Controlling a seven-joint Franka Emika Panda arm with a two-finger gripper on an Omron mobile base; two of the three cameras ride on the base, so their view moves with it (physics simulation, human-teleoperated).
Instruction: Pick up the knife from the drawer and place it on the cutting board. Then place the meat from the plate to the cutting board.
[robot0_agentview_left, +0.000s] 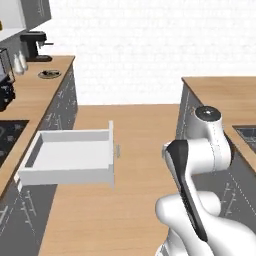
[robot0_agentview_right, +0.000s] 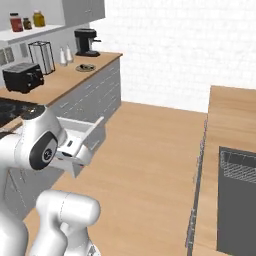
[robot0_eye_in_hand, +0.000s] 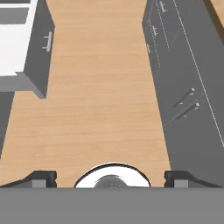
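1. Hand (robot0_eye_in_hand: 112, 178) has its fingertips wide apart and holds nothing; it points down at bare wood floor between the cabinet rows.
2. Drawer (robot0_agentview_left: 70, 157) is pulled open, off to the arm's left and well apart from the hand.
3. Drawer's inside looks empty white; I can't make out the knife.
4. Step, likely: drive the base on, turning right, with the arm held still.
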